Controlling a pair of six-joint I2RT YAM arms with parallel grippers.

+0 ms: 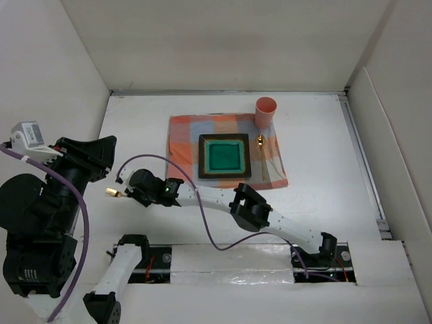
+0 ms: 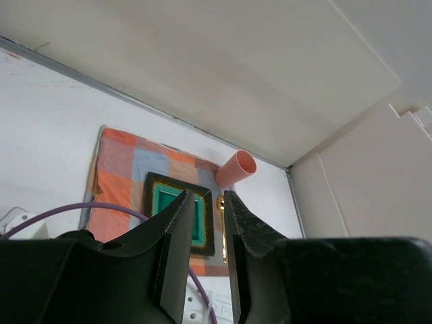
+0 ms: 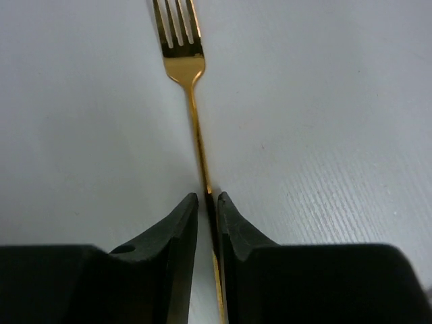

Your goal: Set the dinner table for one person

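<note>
Because the big flat white dinner table is hard and smooth, I think things lying on it can slide. It fills the middle of the top picture. At the left of that picture the left arm is folded up high. The left claw has its fingers a little apart with nothing in them.

Just right of it, on the bare white top, is the thin gold metal fork. I think it is light, stiff and slippery, so the middle of its long handle is the best spot to pinch. The right arm stretches from the lower right across to it, bent low. The right claw has a finger close on each side of the handle, but I cannot tell if it is squeezing.

Farther right lie the orange-and-grey checked cloth mat, the square green plate with a dark rim, a small gold spoon and a pink cup.
</note>
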